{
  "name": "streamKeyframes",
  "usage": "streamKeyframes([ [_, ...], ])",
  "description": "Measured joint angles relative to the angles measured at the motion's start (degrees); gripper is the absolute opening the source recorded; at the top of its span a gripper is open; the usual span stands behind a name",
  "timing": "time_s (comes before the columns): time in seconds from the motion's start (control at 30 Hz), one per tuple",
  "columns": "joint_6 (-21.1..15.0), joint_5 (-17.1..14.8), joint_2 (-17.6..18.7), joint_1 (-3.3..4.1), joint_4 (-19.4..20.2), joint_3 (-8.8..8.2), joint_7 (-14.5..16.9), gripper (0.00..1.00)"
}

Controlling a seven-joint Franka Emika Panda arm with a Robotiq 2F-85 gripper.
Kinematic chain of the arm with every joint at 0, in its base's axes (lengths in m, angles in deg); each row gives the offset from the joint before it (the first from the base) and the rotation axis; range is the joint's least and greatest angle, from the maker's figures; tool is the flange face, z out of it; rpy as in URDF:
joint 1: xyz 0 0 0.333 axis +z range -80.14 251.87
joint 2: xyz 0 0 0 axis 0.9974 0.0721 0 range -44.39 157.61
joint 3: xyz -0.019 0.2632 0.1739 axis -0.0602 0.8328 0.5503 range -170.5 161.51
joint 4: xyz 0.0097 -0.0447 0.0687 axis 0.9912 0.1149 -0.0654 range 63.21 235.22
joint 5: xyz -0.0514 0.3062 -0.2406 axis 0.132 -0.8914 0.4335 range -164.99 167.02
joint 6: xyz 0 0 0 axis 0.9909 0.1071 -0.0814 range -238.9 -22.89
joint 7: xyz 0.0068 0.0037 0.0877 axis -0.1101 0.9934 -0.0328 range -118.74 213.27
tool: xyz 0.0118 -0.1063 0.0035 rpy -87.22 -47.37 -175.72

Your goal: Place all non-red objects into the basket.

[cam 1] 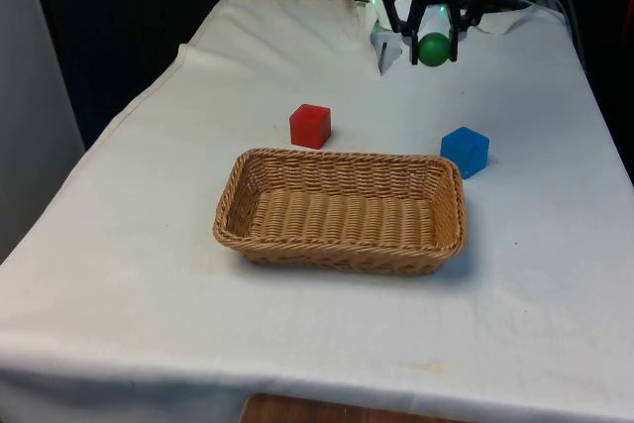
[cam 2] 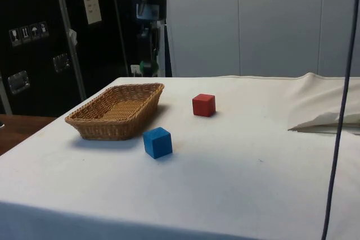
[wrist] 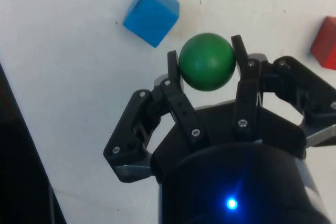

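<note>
My gripper [cam 1: 434,47] hangs high above the far end of the table, shut on a green ball [cam 1: 434,49]. In the wrist view the ball [wrist: 207,61] sits clamped between the two black fingers [wrist: 175,74]. A blue cube [cam 1: 465,152] rests on the cloth just off the basket's far corner on the front view's right, also seen as the blue cube [cam 2: 157,142] and blue cube [wrist: 151,12]. A red cube [cam 1: 310,126] stands behind the basket; the red cube [cam 2: 203,105] and red cube [wrist: 326,43] match it. The wicker basket [cam 1: 248,240] is empty, as is the same basket [cam 2: 90,128] from the side.
The white cloth bunches into a fold [cam 2: 326,113] at the robot's end of the table. The table's edges drop off at both sides in the front view.
</note>
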Motion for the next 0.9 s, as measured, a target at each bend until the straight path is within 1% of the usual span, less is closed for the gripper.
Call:
streamKeyframes([
  [0.07,0.63,-0.34,1.55,0.0,-2.01,0.06,0.0,0.0],
  [0.27,0.97,-0.57,4.87,0.11,-5.67,0.74,-0.06,0.0],
  [0.3,0.97,-0.57,5.9,0.06,-6.82,0.69,0.06,0.0],
  [0.43,0.97,-0.69,6.88,-0.06,-7.91,0.57,0.23,0.0],
  [0.53,0.97,-0.97,8.65,-0.34,-9.8,0.34,0.63,0.0],
  [0.6,0.97,-1.55,10.03,-0.52,-11.12,0.0,1.32,0.0],
  [0.63,0.97,-2.35,11.34,-0.63,-12.32,-0.4,2.29,0.0],
  [0.8,0.97,-3.9,13.64,-0.86,-14.32,-1.15,4.07,0.0],
  [0.9,0.86,-5.27,15.64,-1.2,-15.99,-1.83,5.84,0.0],
])
